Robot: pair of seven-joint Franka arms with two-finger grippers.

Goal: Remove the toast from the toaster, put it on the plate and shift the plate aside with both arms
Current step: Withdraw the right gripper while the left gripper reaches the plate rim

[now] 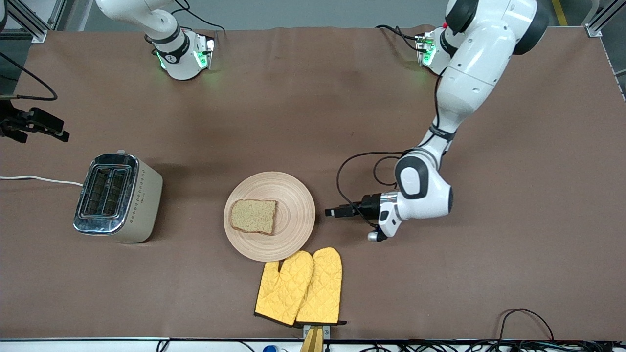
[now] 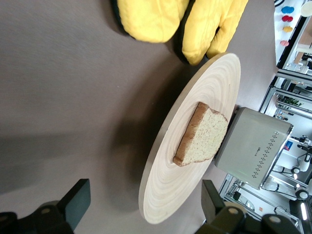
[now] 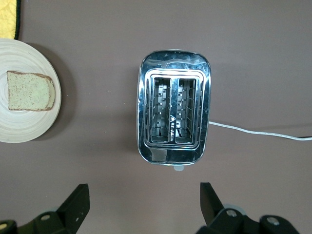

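On round, ring-grained wooden plate [image 1: 288, 230] lies squarish, seemingly grainy toast [image 1: 253, 216]

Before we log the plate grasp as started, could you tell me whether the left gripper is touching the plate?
Apart. The front view shows bare table between the left gripper and the plate; the left wrist view shows its open fingers short of the rim.

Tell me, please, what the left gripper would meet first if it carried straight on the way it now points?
Probably the plate's rim. The left gripper sits low beside the plate, open, aimed at its edge; the wrist view shows the plate directly ahead, with the toast on it. Its exact height is unclear.
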